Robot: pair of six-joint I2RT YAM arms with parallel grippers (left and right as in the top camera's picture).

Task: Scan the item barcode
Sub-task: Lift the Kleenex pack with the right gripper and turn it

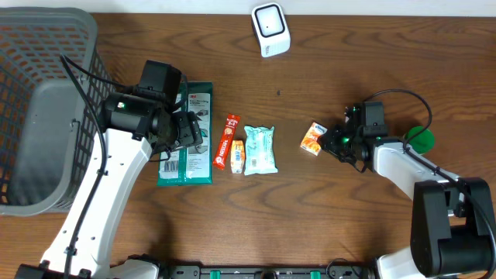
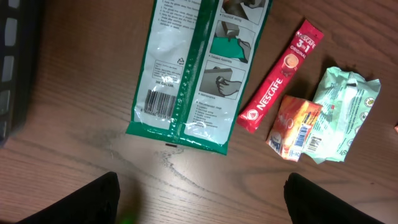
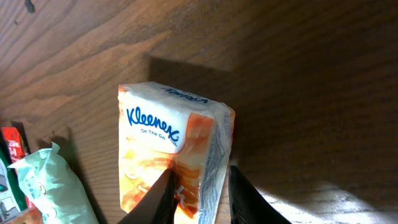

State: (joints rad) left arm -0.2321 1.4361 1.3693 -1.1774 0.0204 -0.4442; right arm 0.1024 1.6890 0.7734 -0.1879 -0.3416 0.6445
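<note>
An orange and white Kleenex tissue pack (image 1: 313,139) (image 3: 161,137) is not yet in hand. My right gripper (image 1: 335,141) (image 3: 199,177) is closing on its right edge, and the pack is tilted up off the wood with a shadow behind it. The white scanner (image 1: 270,29) stands at the far middle of the table, well away from the pack. My left gripper (image 1: 182,132) (image 2: 202,186) hangs open over a long green package (image 1: 186,163) (image 2: 193,68), with nothing between its fingers.
A red Nescafe stick (image 1: 225,142) (image 2: 280,78), a small orange packet (image 1: 238,155) (image 2: 295,127) and a pale green pack (image 1: 260,149) (image 2: 345,115) lie mid-table. A grey basket (image 1: 39,116) fills the left side. A green round object (image 1: 421,139) sits by the right arm.
</note>
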